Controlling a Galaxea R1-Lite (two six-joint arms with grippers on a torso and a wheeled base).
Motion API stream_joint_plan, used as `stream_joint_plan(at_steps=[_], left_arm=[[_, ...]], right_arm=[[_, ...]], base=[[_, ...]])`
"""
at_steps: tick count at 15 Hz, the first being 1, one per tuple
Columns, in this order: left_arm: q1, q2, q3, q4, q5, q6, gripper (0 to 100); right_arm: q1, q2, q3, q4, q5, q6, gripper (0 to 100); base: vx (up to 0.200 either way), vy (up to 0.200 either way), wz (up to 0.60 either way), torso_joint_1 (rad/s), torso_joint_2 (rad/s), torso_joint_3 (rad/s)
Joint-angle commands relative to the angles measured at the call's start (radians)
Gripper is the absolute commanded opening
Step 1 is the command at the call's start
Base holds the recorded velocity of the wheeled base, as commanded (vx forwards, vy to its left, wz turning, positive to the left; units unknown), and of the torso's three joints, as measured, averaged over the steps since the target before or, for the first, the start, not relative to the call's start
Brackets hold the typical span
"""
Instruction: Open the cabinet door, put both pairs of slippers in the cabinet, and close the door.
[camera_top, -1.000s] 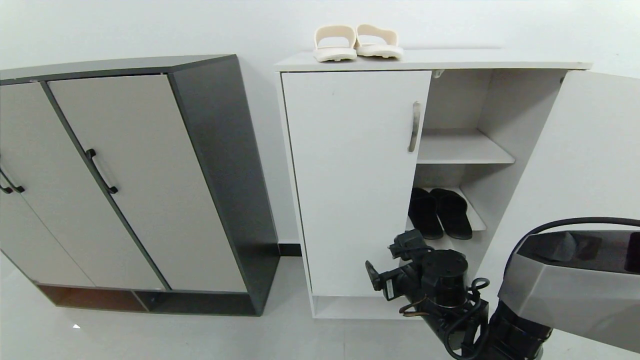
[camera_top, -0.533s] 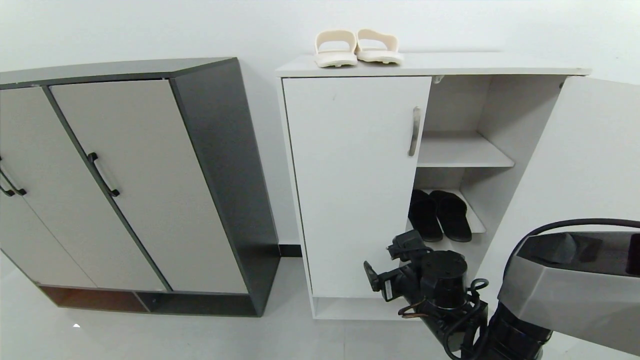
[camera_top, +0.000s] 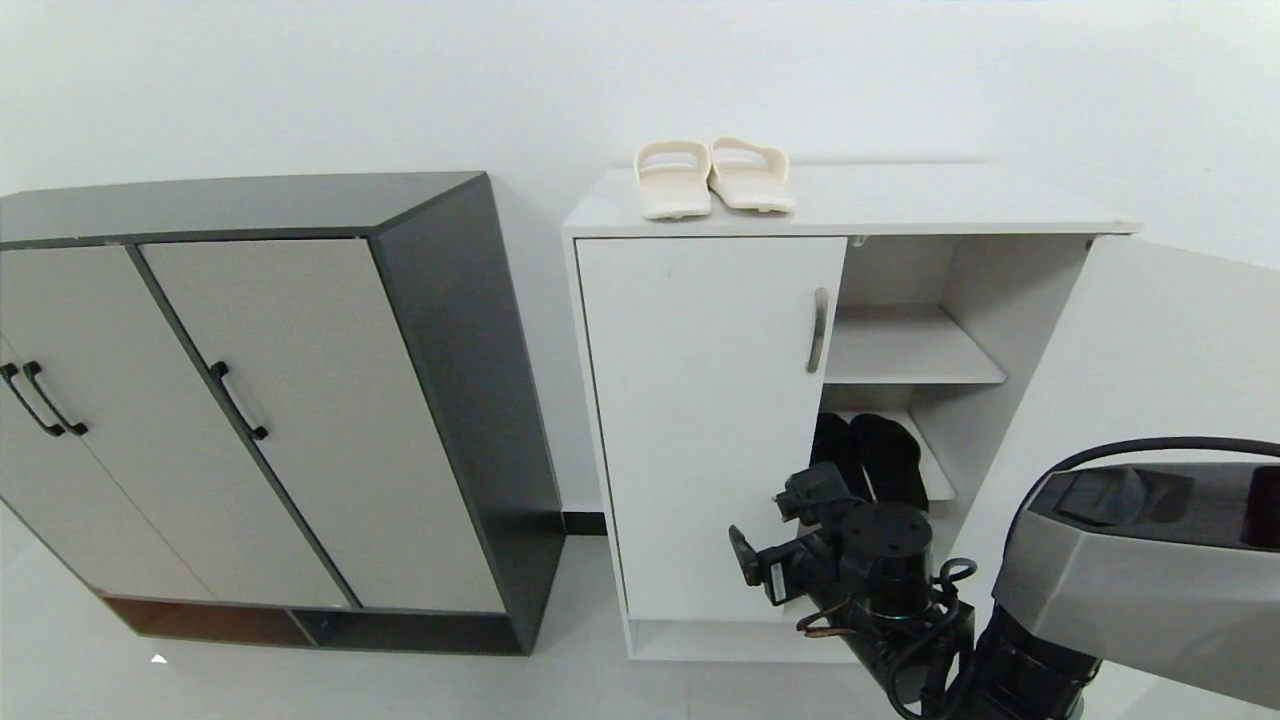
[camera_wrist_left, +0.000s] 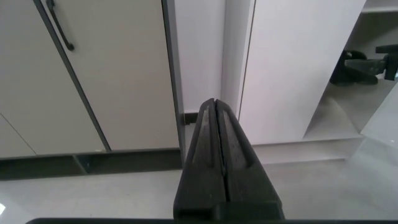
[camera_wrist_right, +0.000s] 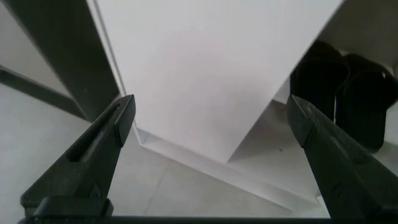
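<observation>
Head view: cream slippers (camera_top: 712, 178) sit on top of the white cabinet (camera_top: 700, 420). Its right door (camera_top: 1160, 350) stands open — black slippers (camera_top: 885, 455) lie on the lower shelf (camera_top: 940, 478).

Left wrist view: left claw (camera_wrist_left: 216, 130) pressed together above the floor (camera_wrist_left: 124, 186).

Right wrist view: right claw (camera_wrist_right: 211, 102) spread wide — facing the closed door (camera_wrist_right: 205, 56).

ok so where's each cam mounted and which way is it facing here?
Head view: on the head, facing forward and down at the white cabinet with its right door open; right arm low in frame.
Left wrist view: on the left wrist, low, facing the gap between dark cabinet and white cabinet; own left gripper shut.
Right wrist view: on the right wrist, facing the closed door at its lower corner; own right gripper open.
Shared: head and right wrist views both show the black slippers.
</observation>
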Motion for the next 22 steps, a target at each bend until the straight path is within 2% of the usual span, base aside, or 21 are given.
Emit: stream_joint_plan(at_steps=[1, 10, 19, 22], left_arm=[[0.0, 0.002, 0.0, 0.0, 0.0, 0.0, 0], [0.0, 0.002, 0.0, 0.0, 0.0, 0.0, 0], [0.0, 0.002, 0.0, 0.0, 0.0, 0.0, 0], [0.0, 0.002, 0.0, 0.0, 0.0, 0.0, 0]], right_arm=[[0.0, 0.002, 0.0, -0.001, 0.0, 0.001, 100], [0.0, 0.002, 0.0, -0.001, 0.0, 0.001, 100], [0.0, 0.003, 0.0, -0.005, 0.0, 0.001, 100], [-0.002, 0.026, 0.0, -0.047, 0.0, -0.033, 100]], base=[[0.0, 0.0, 0.0, 0.129, -0.47, -0.339], [0.0, 0.0, 0.0, 0.164, -0.48, -0.32], [0.0, 0.0, 0.0, 0.222, -0.53, -0.313], [0.0, 0.0, 0.0, 0.224, -0.51, -0.287]])
